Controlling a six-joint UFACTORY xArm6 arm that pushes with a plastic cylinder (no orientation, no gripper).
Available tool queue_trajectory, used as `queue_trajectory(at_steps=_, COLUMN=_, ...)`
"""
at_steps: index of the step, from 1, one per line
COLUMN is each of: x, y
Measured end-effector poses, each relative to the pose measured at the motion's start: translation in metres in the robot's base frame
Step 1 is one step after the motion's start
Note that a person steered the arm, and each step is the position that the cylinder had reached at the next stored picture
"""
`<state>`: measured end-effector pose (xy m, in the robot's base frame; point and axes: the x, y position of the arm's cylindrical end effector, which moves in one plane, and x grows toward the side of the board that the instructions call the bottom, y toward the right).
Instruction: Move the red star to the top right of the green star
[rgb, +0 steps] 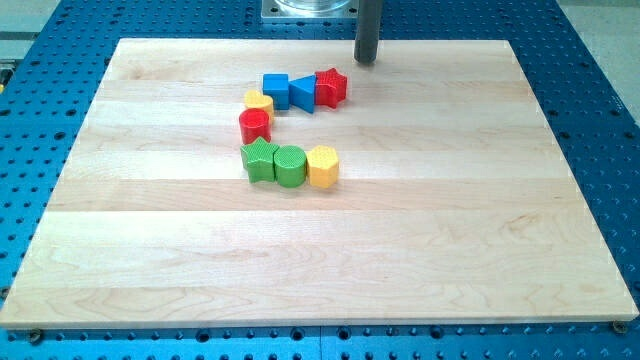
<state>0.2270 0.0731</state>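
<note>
The red star (331, 87) sits near the view's top centre, touching a blue triangle (303, 92) on its left. The green star (260, 160) lies lower and to the left, at the left end of a row with a green cylinder (290, 165) and a yellow hexagon (323, 166). My tip (366, 60) is a dark rod end near the board's top edge, just above and to the right of the red star, apart from it.
A blue cube (275, 88) sits left of the blue triangle. A yellow block (258, 102) and a red cylinder (255, 125) lie below it, above the green star. The wooden board (320, 260) lies on a blue perforated table (600, 80).
</note>
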Motion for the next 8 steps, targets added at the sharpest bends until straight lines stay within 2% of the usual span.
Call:
queue_trajectory(at_steps=4, x=-0.009, y=0.008)
queue_trajectory(at_steps=6, x=0.037, y=-0.023)
queue_trajectory(at_steps=7, x=0.083, y=-0.028)
queue_trajectory(at_steps=8, x=0.1, y=-0.039)
